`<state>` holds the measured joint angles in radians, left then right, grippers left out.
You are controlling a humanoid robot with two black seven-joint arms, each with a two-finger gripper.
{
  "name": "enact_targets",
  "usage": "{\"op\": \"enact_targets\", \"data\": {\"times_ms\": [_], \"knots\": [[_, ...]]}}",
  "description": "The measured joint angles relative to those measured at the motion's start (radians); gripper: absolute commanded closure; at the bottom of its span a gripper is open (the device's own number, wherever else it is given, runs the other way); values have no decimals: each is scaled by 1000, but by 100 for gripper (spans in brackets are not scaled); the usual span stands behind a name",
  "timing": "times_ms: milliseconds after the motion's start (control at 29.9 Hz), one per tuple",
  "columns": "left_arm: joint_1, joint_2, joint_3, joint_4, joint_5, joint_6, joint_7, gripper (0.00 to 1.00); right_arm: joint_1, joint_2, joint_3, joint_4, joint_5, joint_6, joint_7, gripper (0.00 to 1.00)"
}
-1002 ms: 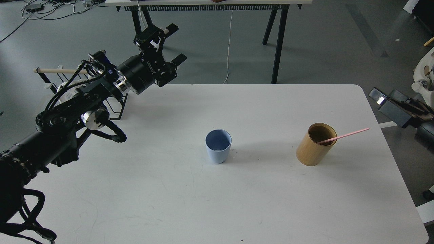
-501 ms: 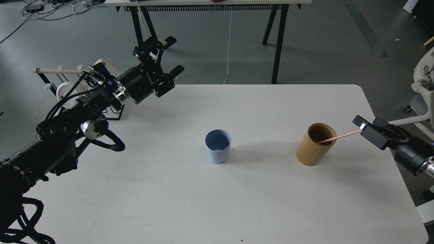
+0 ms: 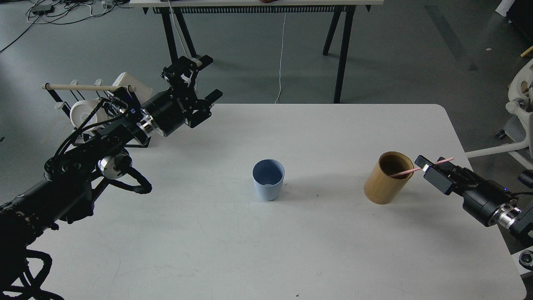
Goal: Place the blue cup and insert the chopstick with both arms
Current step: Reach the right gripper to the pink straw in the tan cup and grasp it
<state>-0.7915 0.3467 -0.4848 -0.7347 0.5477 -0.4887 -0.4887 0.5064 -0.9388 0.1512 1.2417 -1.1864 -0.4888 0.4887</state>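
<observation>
The blue cup (image 3: 268,180) stands upright near the middle of the white table (image 3: 291,241), empty. A pink chopstick (image 3: 406,171) leans out of a tan wooden cylinder (image 3: 385,183) to the right of the cup, its free end pointing right. My right gripper (image 3: 435,166) comes in from the right edge, open, with its fingers on either side of the chopstick's upper part, just right of the cylinder's rim. My left gripper (image 3: 208,78) is open and empty, raised over the table's far left corner, well away from the cup.
A black wire mug rack with a beige wooden rod (image 3: 83,87) and white mugs (image 3: 83,112) stands at the table's left edge behind my left arm. A trestle table's black legs (image 3: 342,50) stand beyond the far edge. A white chair (image 3: 520,125) is at right.
My right gripper has moved in from the right and down to the chopstick beside the cylinder. My left gripper has drawn back slightly to the left and lower. Cup and cylinder have not moved.
</observation>
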Motion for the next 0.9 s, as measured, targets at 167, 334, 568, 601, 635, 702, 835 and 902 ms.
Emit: {"op": "enact_targets", "data": {"times_ms": [167,334,568,601,635,702,835,902], "knots": [[4,0,0,0,0,0,0,1,-7,11,-3,-3,-2,0,0,59],[5,-1,0,0,0,0,0,1,-8,12,-3,-4,-27,0,0,71],[14,-4,0,0,0,0,0,1,-7,16,-3,-22,-34,0,0,83],[16,-4,0,0,0,0,0,1,-7,17,-3,-23,-34,0,0,85],[17,-5,0,0,0,0,0,1,-7,17,-3,-24,-34,0,0,87],[18,-5,0,0,0,0,0,1,-5,17,-3,-25,-35,0,0,89],[19,-5,0,0,0,0,0,1,1,17,-2,-25,-35,0,0,98],[20,-5,0,0,-1,0,0,1,4,16,-2,-25,-35,0,0,100]]}}
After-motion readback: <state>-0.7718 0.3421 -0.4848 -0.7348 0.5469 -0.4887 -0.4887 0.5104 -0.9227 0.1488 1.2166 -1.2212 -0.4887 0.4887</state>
